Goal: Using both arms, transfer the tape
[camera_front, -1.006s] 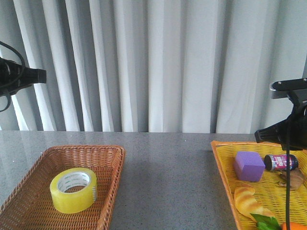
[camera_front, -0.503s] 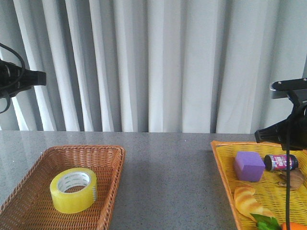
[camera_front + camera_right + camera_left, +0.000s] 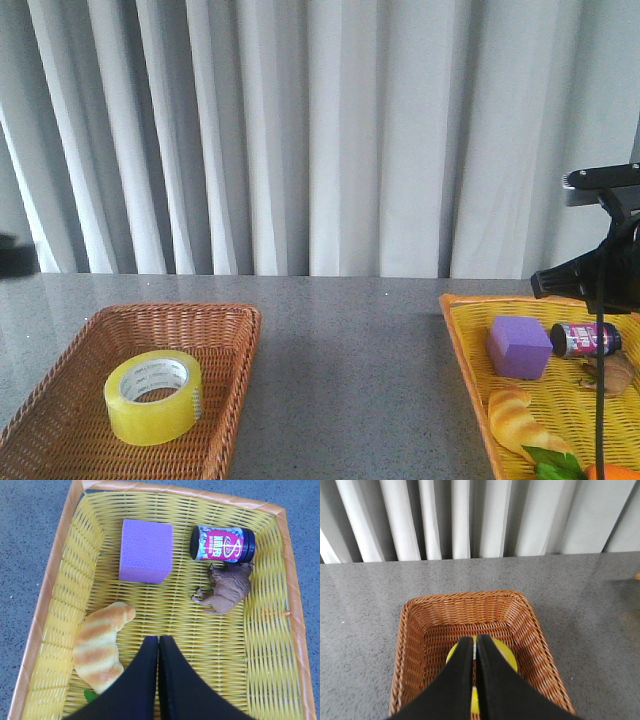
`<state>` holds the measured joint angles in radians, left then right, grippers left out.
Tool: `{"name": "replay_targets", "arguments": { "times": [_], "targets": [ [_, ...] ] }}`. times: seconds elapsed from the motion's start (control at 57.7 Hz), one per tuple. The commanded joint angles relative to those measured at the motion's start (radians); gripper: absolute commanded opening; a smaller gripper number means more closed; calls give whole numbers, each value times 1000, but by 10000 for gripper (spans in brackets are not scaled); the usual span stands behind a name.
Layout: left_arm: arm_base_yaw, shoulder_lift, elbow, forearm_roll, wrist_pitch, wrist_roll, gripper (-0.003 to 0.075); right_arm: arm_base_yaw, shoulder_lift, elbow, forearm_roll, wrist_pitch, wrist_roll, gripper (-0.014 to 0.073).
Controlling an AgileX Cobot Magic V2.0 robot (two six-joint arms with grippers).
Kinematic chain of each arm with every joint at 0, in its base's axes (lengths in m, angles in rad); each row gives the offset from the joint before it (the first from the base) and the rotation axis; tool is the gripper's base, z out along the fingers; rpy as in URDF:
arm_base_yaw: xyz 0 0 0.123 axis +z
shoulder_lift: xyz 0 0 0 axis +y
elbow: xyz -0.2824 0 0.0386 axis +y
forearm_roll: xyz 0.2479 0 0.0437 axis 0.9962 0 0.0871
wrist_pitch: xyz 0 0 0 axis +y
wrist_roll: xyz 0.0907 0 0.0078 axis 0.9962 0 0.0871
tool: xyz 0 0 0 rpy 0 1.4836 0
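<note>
The yellow tape roll [image 3: 153,396] lies in the brown wicker basket [image 3: 232,352] at the front left. In the left wrist view my left gripper [image 3: 474,641] is shut and empty, high above the basket [image 3: 410,630], with the tape [image 3: 506,656] mostly hidden behind its fingers. In the front view only a dark tip of the left arm [image 3: 16,259] shows at the left edge. My right gripper [image 3: 158,640] is shut and empty above the yellow basket [image 3: 60,575]. The right arm [image 3: 600,275] hangs at the right edge.
The yellow basket [image 3: 462,340] at the right holds a purple cube [image 3: 518,346], a small can [image 3: 585,339], a croissant [image 3: 518,420], a brown toy animal [image 3: 227,589] and something green and orange. Grey tabletop [image 3: 350,370] lies between the baskets. White curtains hang behind.
The left arm has dropped and pulled toward the left edge of the front view. The right arm and the tape have not moved.
</note>
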<state>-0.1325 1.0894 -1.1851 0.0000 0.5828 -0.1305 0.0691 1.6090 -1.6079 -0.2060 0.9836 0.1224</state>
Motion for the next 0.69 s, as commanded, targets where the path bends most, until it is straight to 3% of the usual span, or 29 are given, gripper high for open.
{"name": "replay_targets", "arguments": {
  "times": [0.0, 0.225, 0.364, 0.624, 0.676],
  "targets": [
    [4, -199, 145, 0, -142, 0, -6, -6, -38, -23, -21, -48, -5, -8],
    [4, -642, 577, -12, -226, -13, -6, -6, -38, -23, -21, -48, -5, -8],
    [4, -851, 837, 0, -374, -13, -6, -6, -38, -23, -21, -48, -5, -8],
    [4, -999, 1202, -122, -667, -14, -6, -6, -38, -23, -21, -48, -5, -8],
    [4, -1029, 1202, -136, -623, -5, -6, -6, -38, -23, -21, -48, -5, -8]
  ]
}}
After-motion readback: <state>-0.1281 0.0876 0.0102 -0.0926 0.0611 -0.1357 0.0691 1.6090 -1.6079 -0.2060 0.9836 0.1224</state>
